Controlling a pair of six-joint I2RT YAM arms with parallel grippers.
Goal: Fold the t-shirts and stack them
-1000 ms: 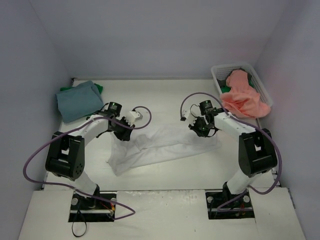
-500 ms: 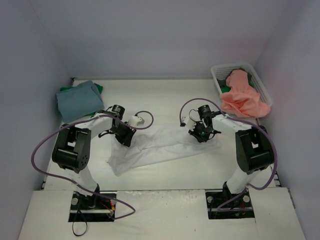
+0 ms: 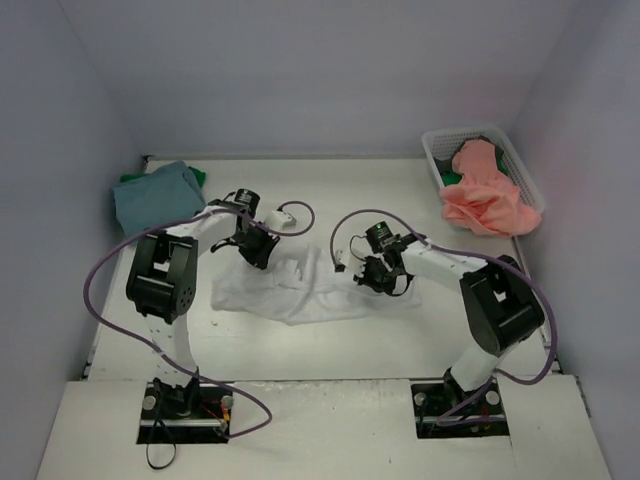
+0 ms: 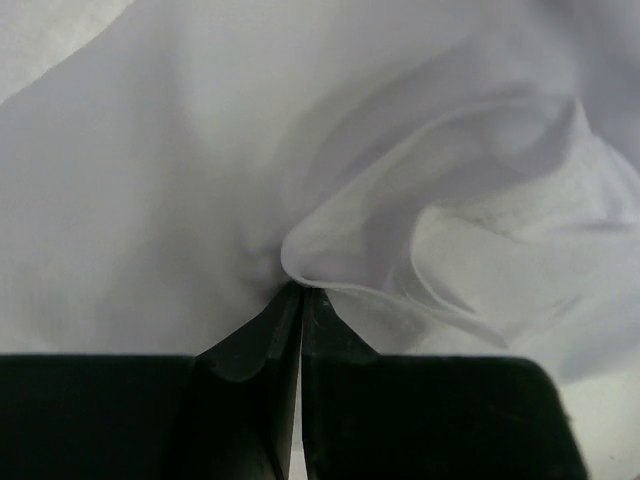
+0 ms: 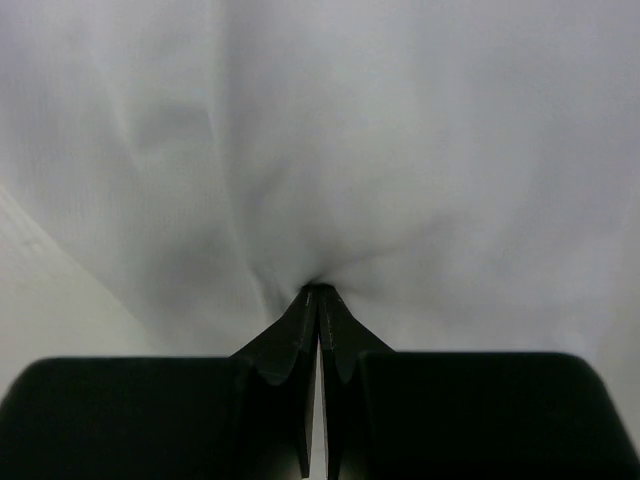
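Two grippers are pinched shut on the white t-shirt (image 3: 300, 295), which lies bunched on the table (image 3: 350, 190): the left gripper (image 3: 256, 252) on its far-left edge, the right gripper (image 3: 374, 280) on its right side. A fold appears to be in hand; next, the gripped cloth should be carried across, laid flat and released.

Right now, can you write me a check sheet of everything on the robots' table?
Surface: white table, looks clean.
Job's things: white t-shirt bunched mid-table; folded blue t-shirt on a green t-shirt, far left; salmon t-shirt spilling from the white mesh basket, far right.
Clutter: nothing seen.
Grippers: left gripper and right gripper both shut, pinching the white t-shirt.
Cables: purple cables loop loosely beside both arms.
Surroundings: plain walls on three sides.
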